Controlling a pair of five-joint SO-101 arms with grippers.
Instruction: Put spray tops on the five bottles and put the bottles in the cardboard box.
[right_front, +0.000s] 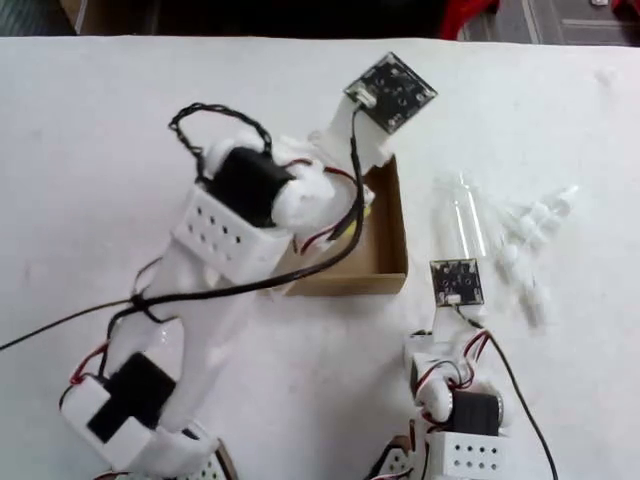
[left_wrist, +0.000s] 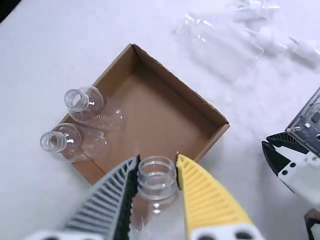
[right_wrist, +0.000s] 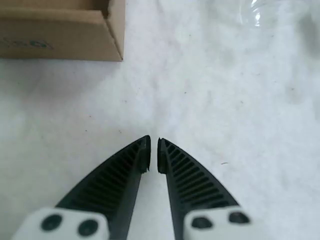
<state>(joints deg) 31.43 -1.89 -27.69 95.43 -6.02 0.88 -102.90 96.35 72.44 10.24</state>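
While the left pincer (left_wrist: 156, 160) clamps a clear bottle (left_wrist: 156, 184) by the neck between its grey and yellow fingers, the bottle's mouth stands open with no spray top on it. It is see-through plastic with a ribbed neck, and its body hangs below the fingertips. It sits right at the edge of the cardboard box (left_wrist: 165, 107); I cannot tell whether it is inside the wall or outside it. Two more bottles (left_wrist: 84, 104) lie side by side in the cardboard box against one wall. Both are clear and uncapped, and they are apart from the held one, across the brown floor.

In the high view the left arm (right_front: 235, 215) stretches in from 7 o'clock and covers the 9 o'clock side of the cardboard box. A loose bottle (right_front: 465, 215) lies on its side on the white worktop (right_front: 100, 130) at 3 o'clock from the box, near it but apart. A scatter of white spray tops (right_front: 530, 235) lies just beyond, further toward 3 o'clock.

The right arm (right_front: 455, 400) sits at 5 o'clock from the box. Its right pincer (right_wrist: 153, 150) hangs over bare worktop with the black fingers drawn almost together, a thin slit between the tips, gripping nothing. The loose bottle lies toward 12 o'clock from it, not touching.
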